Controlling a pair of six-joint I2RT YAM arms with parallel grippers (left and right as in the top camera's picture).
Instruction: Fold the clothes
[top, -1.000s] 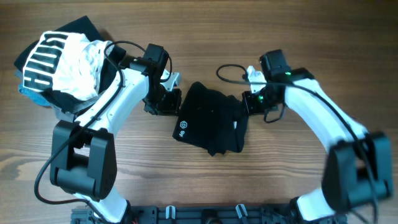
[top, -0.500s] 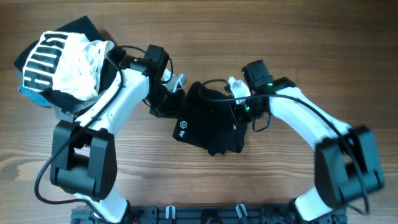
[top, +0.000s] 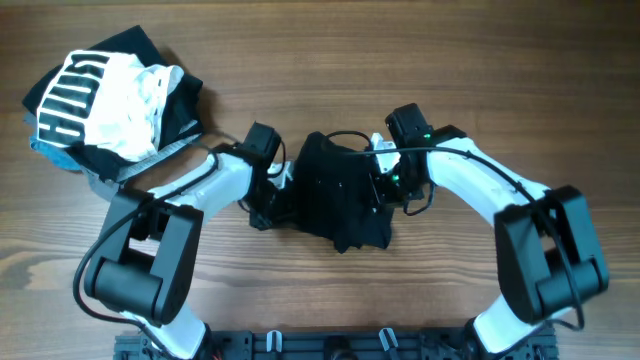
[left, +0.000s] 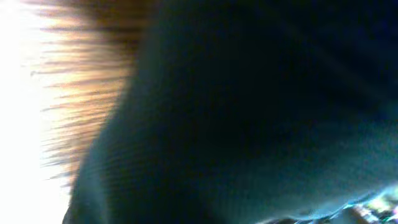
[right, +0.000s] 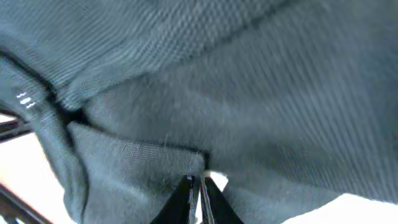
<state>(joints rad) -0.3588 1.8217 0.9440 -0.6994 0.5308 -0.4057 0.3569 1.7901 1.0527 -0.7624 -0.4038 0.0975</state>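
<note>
T-shirt (top: 335, 195), black, lies bunched on the table (top: 470, 60) between your grippers. At its left edge your left gripper (top: 272, 205) is closed; cloth hides whether it pinches anything. At its right edge your right gripper (right: 198, 184) is closed, pinching a fold.

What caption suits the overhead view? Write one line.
Left gripper and right gripper shut at opposite edges of the bunched black T-shirt on the wooden table; other garments piled aside.

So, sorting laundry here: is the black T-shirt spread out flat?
No, the black T-shirt lies bunched up in a rumpled heap.
</note>
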